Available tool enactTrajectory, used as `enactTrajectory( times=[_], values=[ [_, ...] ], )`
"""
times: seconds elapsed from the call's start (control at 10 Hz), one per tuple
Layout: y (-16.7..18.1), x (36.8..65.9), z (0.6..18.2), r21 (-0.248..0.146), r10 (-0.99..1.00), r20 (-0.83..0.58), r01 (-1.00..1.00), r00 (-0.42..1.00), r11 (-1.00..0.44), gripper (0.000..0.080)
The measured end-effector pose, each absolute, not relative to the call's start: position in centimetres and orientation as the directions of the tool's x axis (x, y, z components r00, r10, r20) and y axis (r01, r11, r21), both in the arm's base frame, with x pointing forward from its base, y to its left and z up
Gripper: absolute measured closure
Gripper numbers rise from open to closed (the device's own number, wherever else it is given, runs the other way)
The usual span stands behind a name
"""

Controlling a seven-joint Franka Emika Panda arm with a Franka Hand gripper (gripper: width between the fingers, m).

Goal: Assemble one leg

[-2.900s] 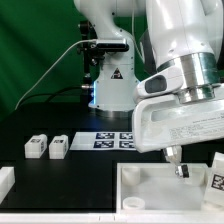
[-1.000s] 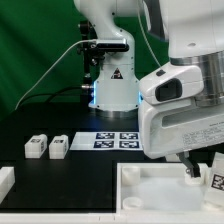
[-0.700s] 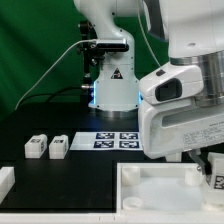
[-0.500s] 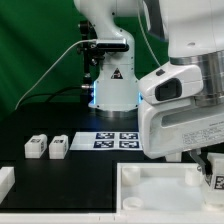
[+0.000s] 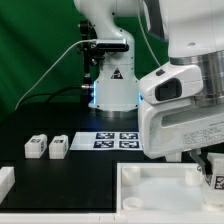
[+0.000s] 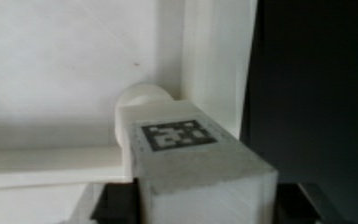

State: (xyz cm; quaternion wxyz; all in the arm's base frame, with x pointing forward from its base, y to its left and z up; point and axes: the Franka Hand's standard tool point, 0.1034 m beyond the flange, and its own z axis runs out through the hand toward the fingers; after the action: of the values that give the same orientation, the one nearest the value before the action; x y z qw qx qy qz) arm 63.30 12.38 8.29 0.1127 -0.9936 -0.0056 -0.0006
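The leg [image 5: 216, 180], a small white block with a black-and-white tag, stands at the exterior view's far right, by the right end of the large white tray [image 5: 150, 178]. My gripper [image 5: 206, 168] is down over it. In the wrist view the leg [image 6: 179, 140] fills the gap between my two dark fingers [image 6: 119, 206], which sit close against its sides, so the gripper [image 6: 202, 208] looks shut on it. The white tray floor [image 6: 60, 80] and its rim lie behind the leg. Two more legs [image 5: 37, 147] [image 5: 58, 147] lie on the black table at the exterior view's left.
The marker board [image 5: 118, 140] lies flat in front of the robot base [image 5: 110, 85]. Another white part [image 5: 5, 181] sits at the exterior view's lower left edge. The arm's big white body covers the right of the scene.
Since 2.9 s ago the gripper has moved to the exterior view's right and onto the leg. Over the last 0.7 s nothing visibly moves.
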Motion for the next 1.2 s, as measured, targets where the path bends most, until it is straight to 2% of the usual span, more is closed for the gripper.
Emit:
enactTrajectory(
  times=[0.2,0.3,0.4,0.6,0.9,1.1,1.2],
  values=[
    [11.81,63.15,8.23,-0.27,-0.213,0.036,-0.195,0.976,-0.943,0.0476],
    [11.53,63.27,8.2,-0.311,-0.381,0.014,-0.359,0.924,-0.88,0.0476],
    [11.39,63.3,8.21,-0.334,-0.515,-0.018,-0.49,0.857,-0.805,0.0476],
    [11.47,63.3,8.21,-0.327,-0.609,-0.05,-0.589,0.792,-0.739,0.0476],
    [11.21,63.46,8.22,-0.304,-0.802,-0.136,-0.795,0.582,-0.525,0.0476],
    [11.04,63.32,8.12,-0.294,-0.946,-0.213,-0.94,0.243,-0.175,0.0476],
    [11.62,63.11,8.08,-0.252,-0.958,-0.283,-0.967,0.043,0.031,0.0476]
  ],
)
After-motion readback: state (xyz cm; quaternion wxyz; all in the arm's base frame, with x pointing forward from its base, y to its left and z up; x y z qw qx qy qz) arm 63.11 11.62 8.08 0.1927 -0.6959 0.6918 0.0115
